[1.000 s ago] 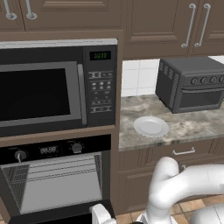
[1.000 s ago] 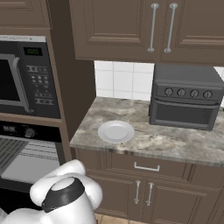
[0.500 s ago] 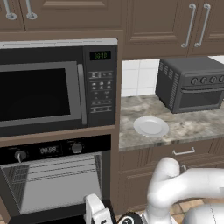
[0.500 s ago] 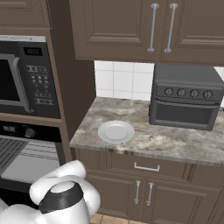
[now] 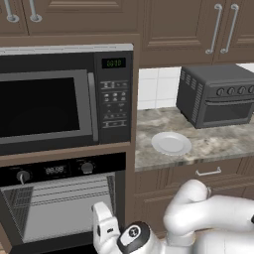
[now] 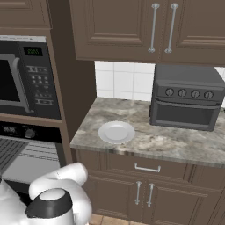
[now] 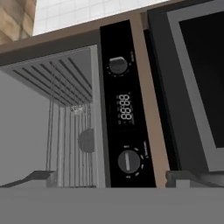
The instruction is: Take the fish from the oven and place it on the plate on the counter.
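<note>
Starting at the left, the oven is being shown with its cavity exposed under the microwave, and the wire racks are being lit pale grey inside. The fish is being looked for on those racks, but it cannot be made out; it is judged to be lying somewhere in the cavity, too small or too hidden to tell. That is being flagged as the first risk: a reach made without the fish located could be driven into the rack wires or the cavity wall. Just right of the opening, the end effector is being held low in front of the oven, jaws spread wide, with nothing between them. In the hand view it is being aimed more at the knob-and-display panel than at the opening, so a straight push forward could be landed on the panel or the frame. A slender fish could also be nudged along the rack or tipped between the wires if only one finger is being brought against it, and a loose pinch could be lost on the way out. Further right, the plate is sitting bare on the counter, well apart from the oven, so a long swing is being called for, during which the counter edge could be clipped. At the far right, the toaster oven is standing near the plate, and an overshoot could be carried into it.
</note>
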